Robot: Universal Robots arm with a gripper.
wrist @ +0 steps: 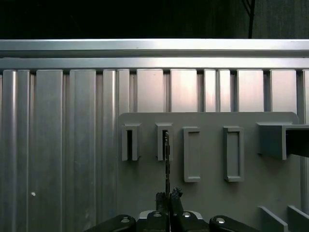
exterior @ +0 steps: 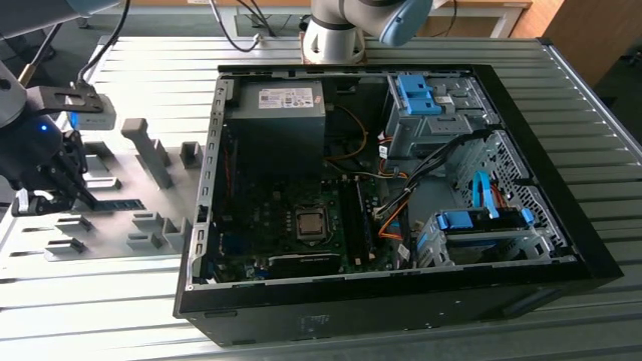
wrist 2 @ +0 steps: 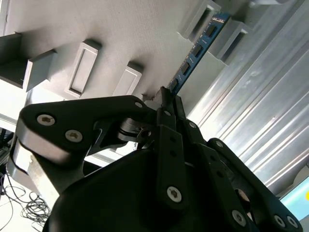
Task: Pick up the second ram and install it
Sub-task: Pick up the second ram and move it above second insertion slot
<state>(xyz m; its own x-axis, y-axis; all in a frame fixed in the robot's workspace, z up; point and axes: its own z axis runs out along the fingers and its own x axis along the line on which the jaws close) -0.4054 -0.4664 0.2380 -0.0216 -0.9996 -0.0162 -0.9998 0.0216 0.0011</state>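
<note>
The end effector [exterior: 71, 197] hangs over the grey fixture plate [exterior: 116, 226], which lies on the ribbed metal table [exterior: 101, 301]. Its fingers are pressed together on the near end of the second ram [exterior: 120, 203], pinching the board edge between them. In the second wrist view the end effector [wrist 2: 166, 94] meets the blue stick right at its tip, and the second ram [wrist 2: 195, 50] runs away from it across the fixture plate [wrist 2: 120, 29], its row of dark chips facing the camera and its far end above a grey slotted block [wrist 2: 200, 17] on the plate. In the first wrist view the second ram [wrist: 167, 159] shows edge-on as a thin dark line rising from the end effector [wrist: 168, 195] over the slot of one block [wrist: 164, 129], with other slotted blocks standing beside it on the fixture plate [wrist: 207, 198]. The stick is held up above the plate. Beside the plate, on the exterior view's right, stands the open computer case [exterior: 351, 316], with its motherboard [exterior: 291, 195] exposed and the long black memory slots [exterior: 353, 218] well apart from the plate.
</note>
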